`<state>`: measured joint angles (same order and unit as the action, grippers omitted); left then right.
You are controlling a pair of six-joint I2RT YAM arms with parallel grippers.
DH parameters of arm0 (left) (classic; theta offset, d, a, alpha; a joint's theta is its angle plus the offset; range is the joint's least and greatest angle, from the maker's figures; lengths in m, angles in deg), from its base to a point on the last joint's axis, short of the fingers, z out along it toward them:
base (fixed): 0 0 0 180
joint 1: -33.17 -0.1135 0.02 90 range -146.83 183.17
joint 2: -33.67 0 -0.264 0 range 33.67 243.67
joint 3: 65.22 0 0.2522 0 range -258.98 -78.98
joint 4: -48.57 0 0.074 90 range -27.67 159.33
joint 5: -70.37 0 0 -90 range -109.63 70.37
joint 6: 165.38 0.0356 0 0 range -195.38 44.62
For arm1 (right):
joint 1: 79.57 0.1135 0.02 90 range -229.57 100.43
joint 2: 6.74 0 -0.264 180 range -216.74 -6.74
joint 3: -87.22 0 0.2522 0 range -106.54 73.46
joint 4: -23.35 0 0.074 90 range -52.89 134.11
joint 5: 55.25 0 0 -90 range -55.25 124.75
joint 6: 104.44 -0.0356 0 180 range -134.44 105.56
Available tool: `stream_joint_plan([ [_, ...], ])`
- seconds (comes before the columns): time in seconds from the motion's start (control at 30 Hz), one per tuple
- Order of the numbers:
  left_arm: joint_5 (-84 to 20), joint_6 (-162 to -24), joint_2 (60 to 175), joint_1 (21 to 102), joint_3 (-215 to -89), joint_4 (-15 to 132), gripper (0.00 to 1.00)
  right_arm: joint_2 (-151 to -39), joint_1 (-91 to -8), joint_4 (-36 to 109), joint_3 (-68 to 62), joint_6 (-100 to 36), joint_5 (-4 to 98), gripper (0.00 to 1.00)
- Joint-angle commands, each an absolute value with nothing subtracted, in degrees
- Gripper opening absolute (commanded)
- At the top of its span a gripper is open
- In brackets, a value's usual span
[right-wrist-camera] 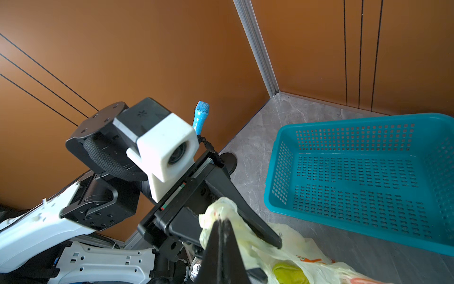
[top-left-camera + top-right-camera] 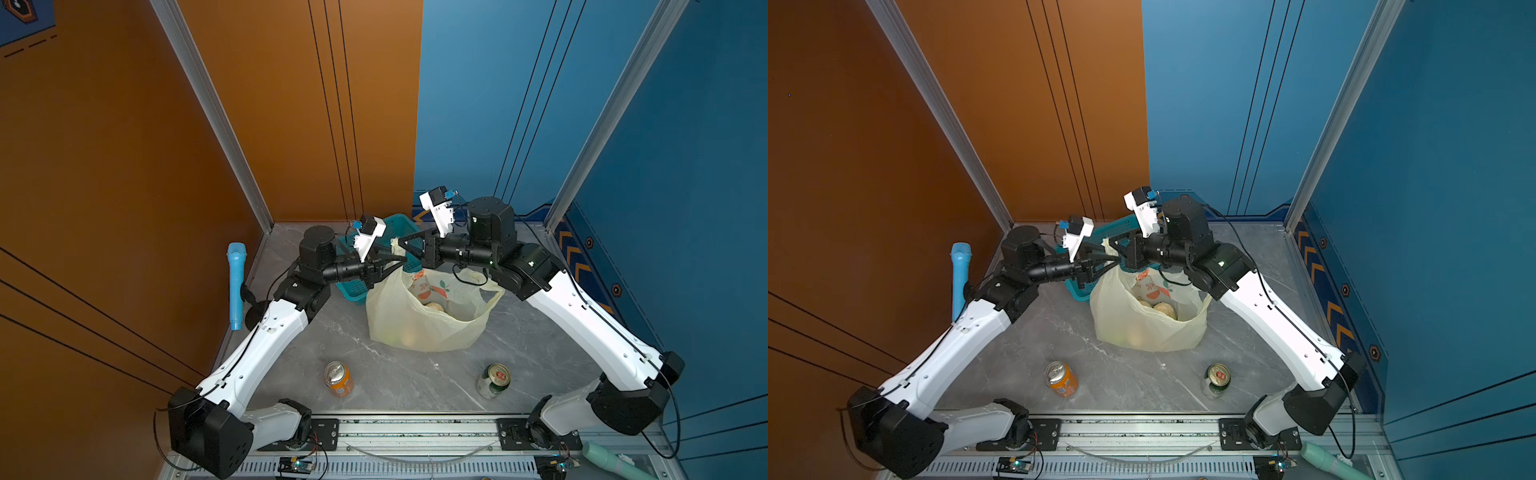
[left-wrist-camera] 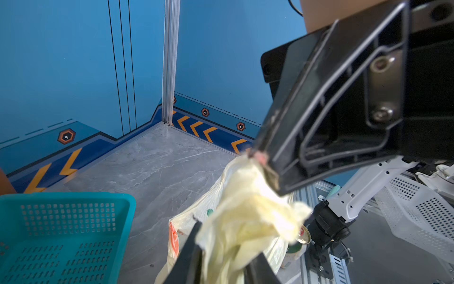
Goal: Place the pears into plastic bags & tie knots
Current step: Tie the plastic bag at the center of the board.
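Handling the bag (image 2: 415, 320) calls for light, steady tension. By the look of it the film is thin, soft and slippery and would stretch or tear readily. The pears (image 2: 1160, 309) inside probably make the load heavy and free to roll. Take hold at a bunched handle, never at the body film.

The bag stands on the tabletop (image 2: 415, 382), mouth open, just in front of the basket (image 2: 399, 222). The pears lie at its bottom; one yellow-green pear shows through the film in the right wrist view.

The right hand (image 1: 222, 221) is clamped on a twisted handle (image 3: 248, 186), jaws pressed together, above the bag's rear rim. The left hand (image 3: 224, 248) faces it, tips nearly meeting, with film bunched between its jaws. Whether it grips the film cannot be told. Both forearms lie roughly level and point inward, with the elbows out to the sides.
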<state>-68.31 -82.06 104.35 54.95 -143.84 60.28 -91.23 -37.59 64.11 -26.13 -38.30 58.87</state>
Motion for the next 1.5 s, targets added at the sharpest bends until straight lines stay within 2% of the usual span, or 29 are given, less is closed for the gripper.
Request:
stream_joint_plan([
  [0.0,-70.58,-82.32,103.72,54.37,-142.36,58.74,0.21,-89.25,-37.82,64.19,-27.71,-37.6,58.29,0.0],
  [0.13,-71.05,-82.75,104.08,53.85,-142.54,57.87,0.0,-88.95,-37.94,65.1,-27.89,-37.2,57.8,0.0],
  [0.17,-70.85,-82.99,104.07,53.62,-142.49,57.69,0.0,-88.66,-38.04,66.37,-28.35,-36.55,56.51,0.03],
  [0.27,-70.63,-83.64,103.98,52.89,-142.39,57.36,0.0,-86.31,-38.96,70.35,-28.24,-33.35,53.15,0.34],
  [0.33,-70.18,-83.88,103.82,52.47,-142.44,57.71,0.0,-83.41,-42.38,72.15,-26.42,-30.65,52.09,0.49],
  [0.4,-69.79,-83.99,103.59,51.99,-142.35,57.94,0.0,-79.68,-45.34,73.9,-23.8,-28.32,51.55,0.61],
  [0.47,-68.96,-84.19,103.24,51.34,-142.16,58.15,0.0,-75.75,-49.56,75.79,-20.88,-27.83,52.14,0.65],
  [0.67,-68.96,-84.78,103.28,50.13,-142.34,57.95,0.0,-65.19,-58.46,85.3,-13.09,-28.28,53.83,0.66],
  [0.8,-69.02,-84.92,103.21,49.69,-142.45,58.11,0.0,-59.86,-59.35,89.78,-8.41,-31.06,55.7,0.65],
  [0.97,-69.4,-84.78,103.37,49.34,-142.62,58.62,0.0,-59.28,-59.36,91.34,-5.55,-37.11,58.82,0.64],
  [1.17,-69.7,-85.33,103.79,49.25,-142.67,57.78,0.0,-62.27,-59.05,84.9,-2.38,-44.55,72.44,0.66],
  [1.47,-70.0,-86.58,104.71,49.43,-142.96,55.75,0.0,-66.16,-58.52,67.62,0.05,-54.48,84.67,0.63],
])
